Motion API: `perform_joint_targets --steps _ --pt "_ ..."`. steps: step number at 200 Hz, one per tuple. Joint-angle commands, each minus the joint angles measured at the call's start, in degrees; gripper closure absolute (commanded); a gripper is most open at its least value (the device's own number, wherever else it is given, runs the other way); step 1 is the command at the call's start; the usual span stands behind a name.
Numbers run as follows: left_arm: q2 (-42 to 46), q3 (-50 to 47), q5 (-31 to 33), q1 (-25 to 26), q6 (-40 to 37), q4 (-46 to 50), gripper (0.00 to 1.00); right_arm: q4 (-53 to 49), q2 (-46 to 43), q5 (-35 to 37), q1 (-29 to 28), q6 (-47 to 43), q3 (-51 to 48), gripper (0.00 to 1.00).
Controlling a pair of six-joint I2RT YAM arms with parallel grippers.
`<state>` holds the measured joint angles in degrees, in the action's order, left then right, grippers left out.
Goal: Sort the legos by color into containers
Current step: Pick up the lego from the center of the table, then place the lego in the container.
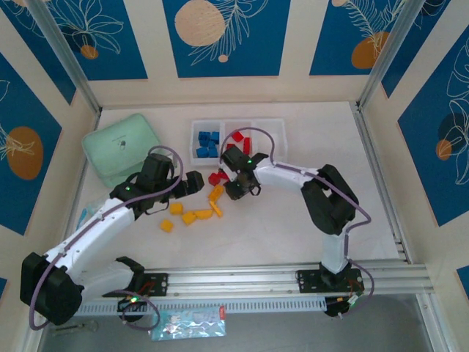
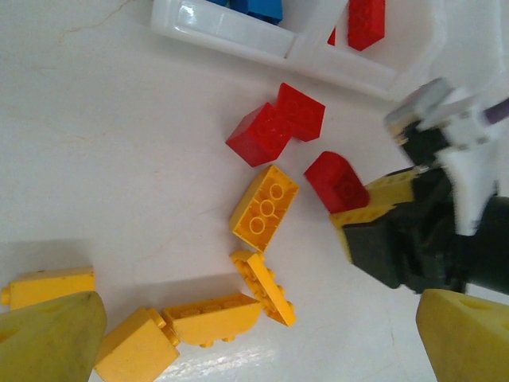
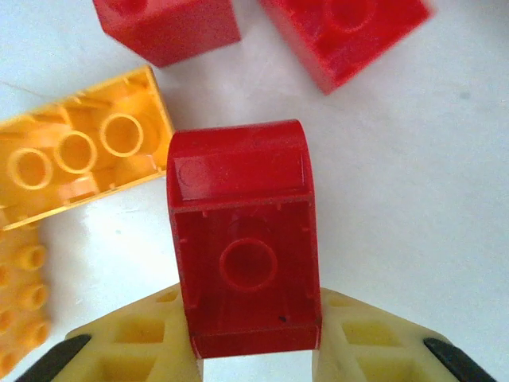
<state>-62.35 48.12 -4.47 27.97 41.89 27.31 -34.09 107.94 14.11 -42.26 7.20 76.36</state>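
Note:
My right gripper [image 3: 254, 338] is shut on a red lego [image 3: 245, 239] with a rounded end, low over the table; its yellow fingers press both sides. From above, that gripper [image 1: 236, 189] sits just in front of the containers [image 1: 270, 139], a white three-compartment tray with blue legos [image 1: 207, 143] in the left compartment and red ones [image 1: 242, 137] in the middle. Two more red legos [image 2: 274, 127] lie loose beside the held one [image 2: 338, 181]. My left gripper [image 2: 258, 318] hangs open over several yellow legos [image 2: 264, 208], holding nothing.
A mint-green lidded box [image 1: 121, 147] stands at the back left, close to my left arm. More yellow legos [image 1: 189, 216] are scattered toward the front of the table. The tray's near wall [image 2: 231, 28] lies just beyond the loose bricks.

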Motion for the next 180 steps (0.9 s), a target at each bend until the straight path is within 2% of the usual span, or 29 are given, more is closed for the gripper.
perform_joint_targets --steps 1,22,47,68,94,116,124,133,144,180 --pt "-0.7 2.3 -1.6 -0.6 -0.8 -1.3 0.0 -1.2 -3.5 -3.6 3.8 4.3 1.7 0.73" --pt "-2.6 2.3 -2.2 -0.6 -0.1 -4.1 0.0 -1.0 -2.2 -1.6 5.6 5.1 5.4 0.73" --pt "-5.1 3.8 -2.6 -0.6 0.1 -6.1 0.0 -3.8 4.2 0.4 8.3 6.3 14.1 0.73" --pt "-6.6 5.0 -1.9 -0.6 -0.4 -6.9 0.0 -1.9 8.4 0.3 9.8 7.6 19.0 0.73" --pt "-7.6 6.3 -1.5 -0.6 -0.8 -7.1 0.0 -5.8 15.9 4.7 10.9 9.0 29.6 0.73" --pt "-8.0 7.0 -1.2 -0.6 -1.2 -7.2 0.0 -6.3 20.1 4.0 12.0 8.6 35.6 0.72" --pt "-8.3 7.3 -1.1 -0.6 -1.5 -7.1 0.0 -7.5 21.7 3.9 12.3 8.4 38.3 0.68" --pt "-8.4 7.6 -1.0 -0.6 -1.7 -6.7 0.0 -9.4 23.3 4.8 12.5 8.3 41.2 0.6" --pt "-8.5 8.0 -1.1 -0.6 -2.0 -6.3 0.0 -10.8 24.1 5.0 12.7 8.3 43.3 0.57" --pt "-7.3 7.7 -1.6 -0.6 -2.2 -6.4 0.0 -9.7 20.9 3.6 12.2 7.8 40.3 0.45"
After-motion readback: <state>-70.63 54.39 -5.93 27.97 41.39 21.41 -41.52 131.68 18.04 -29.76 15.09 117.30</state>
